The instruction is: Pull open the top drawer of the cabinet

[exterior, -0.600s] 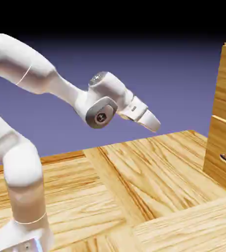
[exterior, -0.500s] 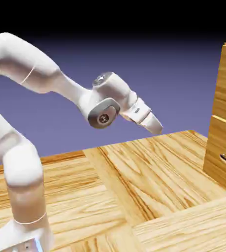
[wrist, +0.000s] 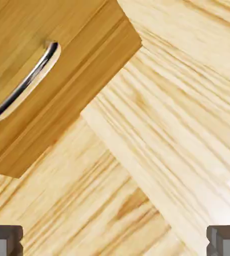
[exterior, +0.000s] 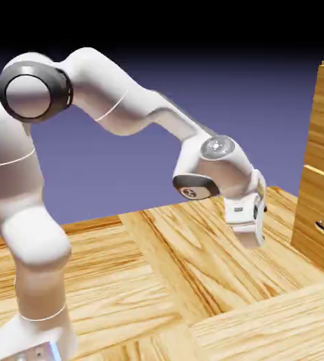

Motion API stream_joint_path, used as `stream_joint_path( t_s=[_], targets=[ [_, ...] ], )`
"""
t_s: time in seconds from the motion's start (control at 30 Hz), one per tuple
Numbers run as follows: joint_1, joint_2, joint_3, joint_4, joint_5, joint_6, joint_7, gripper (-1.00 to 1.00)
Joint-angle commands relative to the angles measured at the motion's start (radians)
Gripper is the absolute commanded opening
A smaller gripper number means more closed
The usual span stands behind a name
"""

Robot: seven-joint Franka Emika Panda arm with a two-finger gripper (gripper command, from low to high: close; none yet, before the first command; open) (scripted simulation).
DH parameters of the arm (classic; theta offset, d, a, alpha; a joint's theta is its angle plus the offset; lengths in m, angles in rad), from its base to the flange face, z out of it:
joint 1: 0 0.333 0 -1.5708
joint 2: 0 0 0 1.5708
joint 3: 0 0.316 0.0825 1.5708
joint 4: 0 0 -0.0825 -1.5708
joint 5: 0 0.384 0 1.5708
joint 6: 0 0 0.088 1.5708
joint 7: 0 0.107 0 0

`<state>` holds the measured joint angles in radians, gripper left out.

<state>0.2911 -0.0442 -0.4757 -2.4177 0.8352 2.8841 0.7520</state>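
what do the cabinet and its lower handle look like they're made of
The cabinet looks like light orange-brown wood or wood veneer with a satin finish, going by its streaky grain. The lower handle seems to be polished metal, judging by the bright highlights along its dark bar, though glossy plastic can't be ruled out.

the white, rounded, jointed robot arm rises at the exterior view's left, bends at a large round joint with a dark grey ring, then slopes down toward the exterior view's right; the white, bulging wrist with grey round caps hangs lower than that joint, and the white two-finger pincer below it points mostly downward; in the hand view its two small grey block-like fingertips stand wide apart at the bottom corners, holding nothing between them.
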Motion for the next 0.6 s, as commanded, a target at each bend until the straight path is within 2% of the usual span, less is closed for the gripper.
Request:
stream_joint_path(
  t_s=[0.0, 0.57],
  targets=[
    [0.016, 0.027, -0.025, 0.020, 0.044, -0.008, 0.001, 0.00],
    [0.265, 0.493, -0.446, 0.368, 0.783, -0.143, 0.010, 0.00]
  ],
)
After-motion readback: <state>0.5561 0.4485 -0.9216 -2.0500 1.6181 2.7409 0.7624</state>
